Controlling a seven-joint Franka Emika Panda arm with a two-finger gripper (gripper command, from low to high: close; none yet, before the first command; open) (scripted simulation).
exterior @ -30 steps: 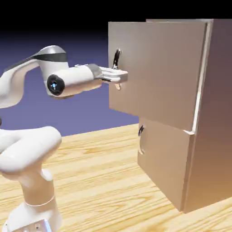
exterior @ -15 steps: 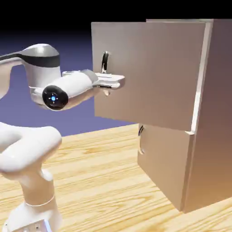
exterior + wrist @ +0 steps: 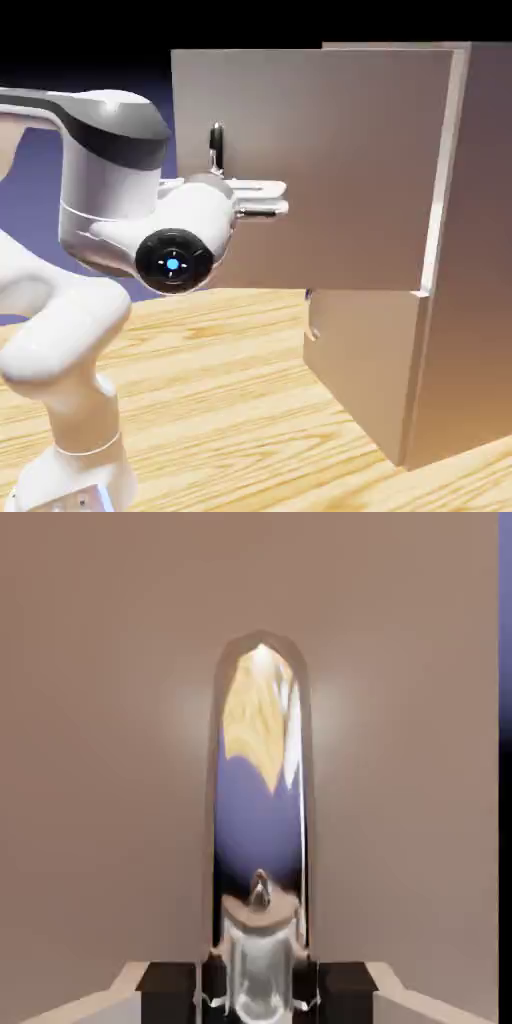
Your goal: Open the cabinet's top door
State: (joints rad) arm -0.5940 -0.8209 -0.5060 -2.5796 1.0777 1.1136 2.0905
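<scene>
- Top door (image 3: 330, 170) has swung farther out since the earlier frame; exterior view, 1 o'clock from centre, ajar.
- Cabinet (image 3: 475, 300) at 3 o'clock.
- Gripper (image 3: 257, 992) closed on door handle (image 3: 260, 822), hand view, 6 o'clock.

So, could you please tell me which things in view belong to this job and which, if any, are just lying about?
Part of the job:
- cabinet
- top door
- curved handle
- pincer

Not needed, though nothing lies loose:
- lower door
- lower handle
- wooden table
</scene>
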